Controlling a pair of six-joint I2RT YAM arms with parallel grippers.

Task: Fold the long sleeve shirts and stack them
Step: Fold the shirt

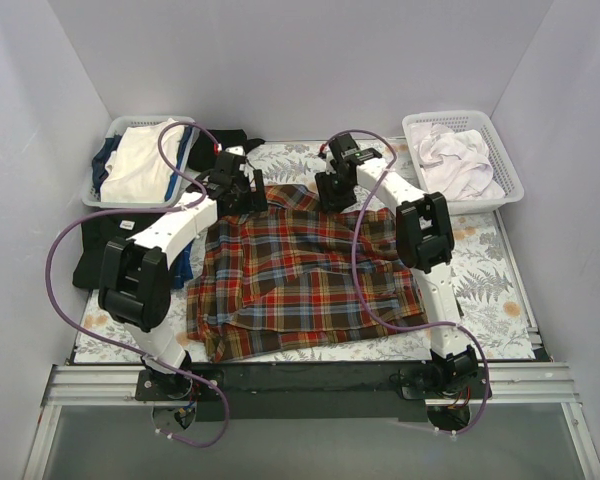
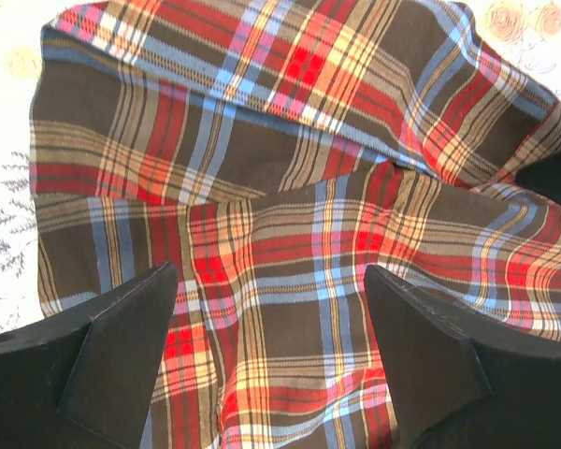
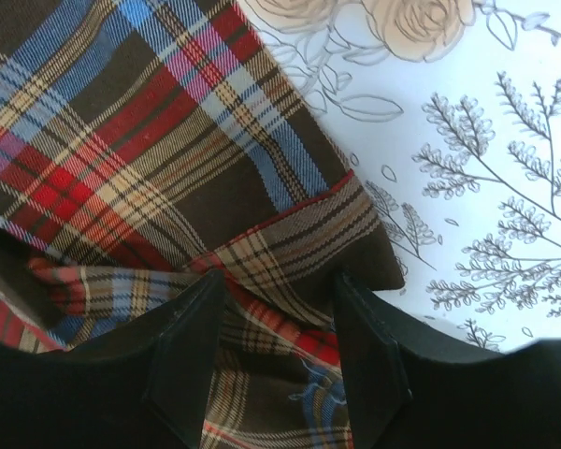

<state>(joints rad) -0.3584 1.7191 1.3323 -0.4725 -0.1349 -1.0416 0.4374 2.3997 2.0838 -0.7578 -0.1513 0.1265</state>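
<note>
While no neat fold shows anywhere on the work surface, we judge the task to be at an early stage. The table (image 1: 480, 265), covered in a floral print, fills the centre of the top view. The plaid shirt (image 1: 290, 290) lies across its middle, loosely doubled over itself, with uneven edges and a ridge of slack toward the upper part. We cannot make out a sleeve. At the upper left stands the left basket (image 1: 120, 122), holding white and dark garments. At the upper right the right basket (image 1: 507, 165) holds pale cloth. A black cloth (image 1: 92, 245) sits at the left edge of the frame, partly under the left arm. We take it for the black shirt, but cannot tell whether it is folded.

The left gripper (image 2: 269, 271) hangs over the shirt's upper left part, its claw wide and gripping nothing. The right gripper (image 3: 280, 277) sits low over the middle of the shirt's upper edge, its claw parted. Cloth shows in the gap, apparently not pinched.

Remaining by our reckoning: squaring and folding the plaid shirt, then stacking.
</note>
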